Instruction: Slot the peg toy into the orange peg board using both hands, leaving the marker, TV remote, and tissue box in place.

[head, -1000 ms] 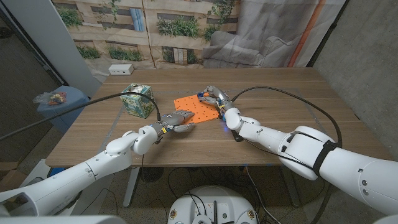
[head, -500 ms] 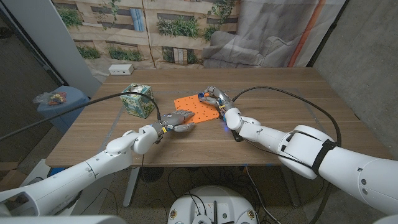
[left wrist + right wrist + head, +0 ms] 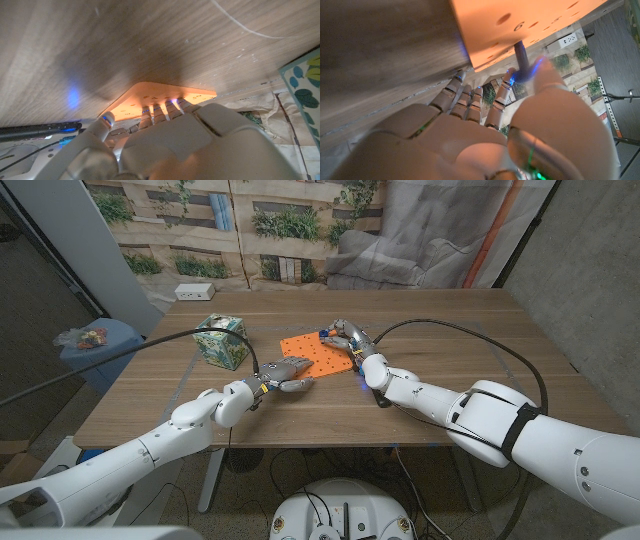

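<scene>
The orange peg board [image 3: 318, 352] lies flat on the table's middle. My left hand [image 3: 284, 373] rests its fingers [image 3: 161, 113] on the board's [image 3: 165, 95] near left corner and holds nothing. My right hand [image 3: 347, 338] hovers over the board's far right edge and pinches the dark blue peg toy [image 3: 324, 332] between thumb and a finger. In the right wrist view the peg toy [image 3: 521, 54] stands upright with its tip against the board [image 3: 520, 20], close to a row of holes. Whether the tip is inside a hole is hidden.
A green patterned tissue box [image 3: 221, 340] stands left of the board, close to my left forearm. A white power strip [image 3: 190, 291] lies at the table's far left. A black cable [image 3: 470, 335] arcs over the right half of the table.
</scene>
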### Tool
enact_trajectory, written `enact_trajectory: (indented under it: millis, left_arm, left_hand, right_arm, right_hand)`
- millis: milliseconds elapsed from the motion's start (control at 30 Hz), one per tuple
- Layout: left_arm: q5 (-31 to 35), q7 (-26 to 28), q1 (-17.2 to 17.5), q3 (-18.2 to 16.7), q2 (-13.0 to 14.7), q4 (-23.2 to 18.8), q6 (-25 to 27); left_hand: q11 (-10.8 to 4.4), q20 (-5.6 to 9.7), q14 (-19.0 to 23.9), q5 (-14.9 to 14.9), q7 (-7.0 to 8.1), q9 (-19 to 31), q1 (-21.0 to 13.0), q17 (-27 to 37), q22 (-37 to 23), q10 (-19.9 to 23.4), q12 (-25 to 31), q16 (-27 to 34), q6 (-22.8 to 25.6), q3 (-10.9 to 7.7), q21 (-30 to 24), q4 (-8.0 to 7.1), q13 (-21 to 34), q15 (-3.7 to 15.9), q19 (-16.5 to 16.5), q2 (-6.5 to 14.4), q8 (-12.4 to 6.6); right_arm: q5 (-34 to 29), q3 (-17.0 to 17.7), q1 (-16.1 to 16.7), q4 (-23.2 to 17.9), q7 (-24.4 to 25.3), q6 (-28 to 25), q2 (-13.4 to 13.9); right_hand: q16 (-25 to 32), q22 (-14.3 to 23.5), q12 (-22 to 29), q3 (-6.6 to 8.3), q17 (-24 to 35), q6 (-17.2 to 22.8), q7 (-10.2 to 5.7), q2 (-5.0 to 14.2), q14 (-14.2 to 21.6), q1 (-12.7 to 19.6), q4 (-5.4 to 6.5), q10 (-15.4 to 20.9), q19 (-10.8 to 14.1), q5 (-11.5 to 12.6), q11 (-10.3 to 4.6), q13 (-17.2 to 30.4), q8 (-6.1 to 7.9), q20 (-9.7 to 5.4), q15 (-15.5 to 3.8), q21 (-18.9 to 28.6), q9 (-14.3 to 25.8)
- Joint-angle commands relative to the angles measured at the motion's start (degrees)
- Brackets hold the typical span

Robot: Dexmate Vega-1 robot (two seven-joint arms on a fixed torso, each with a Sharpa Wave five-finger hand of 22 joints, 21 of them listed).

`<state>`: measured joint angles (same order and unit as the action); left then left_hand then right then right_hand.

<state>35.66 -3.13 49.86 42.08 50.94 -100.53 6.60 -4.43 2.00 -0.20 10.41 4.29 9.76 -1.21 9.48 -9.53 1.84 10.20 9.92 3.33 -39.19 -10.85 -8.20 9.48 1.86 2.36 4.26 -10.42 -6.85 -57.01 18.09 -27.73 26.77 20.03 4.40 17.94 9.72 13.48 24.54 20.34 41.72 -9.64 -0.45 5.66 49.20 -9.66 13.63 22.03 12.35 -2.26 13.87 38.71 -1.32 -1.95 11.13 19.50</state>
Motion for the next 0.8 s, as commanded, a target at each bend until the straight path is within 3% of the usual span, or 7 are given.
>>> enact_trajectory:
  millis: [33, 800]
  left_arm:
    - [-0.37, -0.17, -0.41, 0.18, -0.41, 0.59, -0.02]
    - [-0.60, -0.56, -0.74, 0.44, -0.37, 0.81, -0.15]
  left_hand:
    - [-0.07, 9.94, 0.81, 0.19, -0.10, 0.21, -0.72, 0.23, -0.27, 0.75, 0.41, 0.31, 0.53, -0.35, -0.22, 0.02, 0.29, 3.71, -0.41, 5.54, -0.52]
    - [-0.05, 9.95, 0.96, 0.15, -0.16, 0.23, -0.75, 0.24, -0.27, 1.02, 0.38, 0.28, 0.87, -0.68, -0.17, 0.13, 0.29, 3.81, -0.48, 5.47, -0.54]
  right_arm:
    - [-0.27, -0.46, -0.12, -0.28, -0.10, -1.39, -0.04]
    - [0.04, -0.45, -0.06, -0.84, -0.44, -3.68, -0.09]
  right_hand:
    - [0.33, 0.14, -0.26, -0.20, 0.29, 3.52, -3.15, 1.38, 0.45, 2.21, 0.08, -0.07, 0.06, 0.50, -0.23, 0.06, 1.91, -0.20, -0.70, 0.06, 1.37]
    - [0.41, 0.14, -0.23, -0.43, 0.33, 3.71, -3.13, 1.38, 0.75, 2.30, 0.13, 0.09, 0.41, 0.54, -0.25, 0.07, 2.09, -0.26, -0.74, 0.17, 1.45]
